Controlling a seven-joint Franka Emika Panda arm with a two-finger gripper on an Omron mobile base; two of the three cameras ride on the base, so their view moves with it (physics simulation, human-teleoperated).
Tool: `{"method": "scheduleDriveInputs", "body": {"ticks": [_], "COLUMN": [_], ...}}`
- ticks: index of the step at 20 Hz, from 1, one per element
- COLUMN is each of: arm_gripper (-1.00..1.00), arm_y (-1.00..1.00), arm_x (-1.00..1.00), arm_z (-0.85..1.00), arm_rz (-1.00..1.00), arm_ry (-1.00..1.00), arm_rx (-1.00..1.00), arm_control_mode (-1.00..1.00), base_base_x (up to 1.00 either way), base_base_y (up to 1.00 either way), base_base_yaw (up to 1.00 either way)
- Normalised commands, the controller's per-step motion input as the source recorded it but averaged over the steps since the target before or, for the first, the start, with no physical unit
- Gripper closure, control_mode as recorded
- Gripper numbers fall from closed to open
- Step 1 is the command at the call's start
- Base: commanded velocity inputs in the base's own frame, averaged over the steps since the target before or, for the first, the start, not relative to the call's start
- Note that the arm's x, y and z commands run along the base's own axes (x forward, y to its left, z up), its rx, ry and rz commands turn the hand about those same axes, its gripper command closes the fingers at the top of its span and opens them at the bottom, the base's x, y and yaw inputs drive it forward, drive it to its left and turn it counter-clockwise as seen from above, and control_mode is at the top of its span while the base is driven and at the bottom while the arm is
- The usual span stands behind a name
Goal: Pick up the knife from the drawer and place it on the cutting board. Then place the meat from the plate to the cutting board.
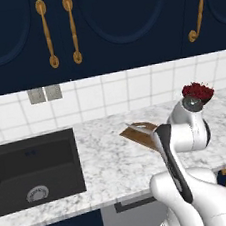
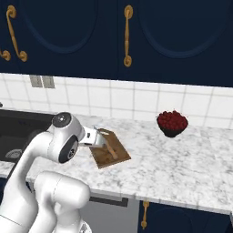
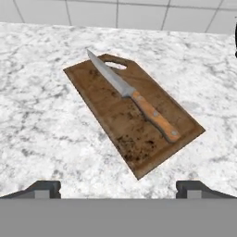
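Wooden-handled knife [image 3: 134, 96] on cutting board [image 3: 115, 115] — ahead of open end effector [image 3: 118, 189].

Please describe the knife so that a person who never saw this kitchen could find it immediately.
Start at the black sink set in the white marble counter; to its right, a brown wooden cutting board lies flat on the marble. The knife lies diagonally on that board. It has a silver-grey blade and a light brown wooden handle, unlike the dark bowl of red berries further right.
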Motion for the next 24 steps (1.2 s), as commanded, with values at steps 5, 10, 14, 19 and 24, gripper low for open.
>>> {"method": "scheduleDriveInputs", "body": {"ticks": [5, 10, 14, 19, 24], "arm_gripper": [-1.0, -1.0, -1.0, -1.0, -1.0], "arm_y": [0.22, 0.0, 0.0, 0.0, 0.0], "arm_x": [-0.28, -0.32, 0.0, 0.0, 0.0], "arm_z": [0.15, 0.0, 0.0, 0.0, 0.0], "arm_rz": [-0.04, 0.0, 0.0, 0.0, 0.0], "arm_ry": [-0.08, -0.05, 0.0, 0.0, 0.0], "arm_rx": [0.0, 0.0, 0.0, 0.0, 0.0], "arm_control_mode": [-1.0, 1.0, 1.0, 1.0, 1.0], "base_base_x": [0.0, -0.4, -1.0, -0.86, -0.04], "base_base_y": [0.0, 0.0, 0.02, 0.6, 1.0], "base_base_yaw": [0.0, 0.03, 0.17, 0.27, 0.23]}}
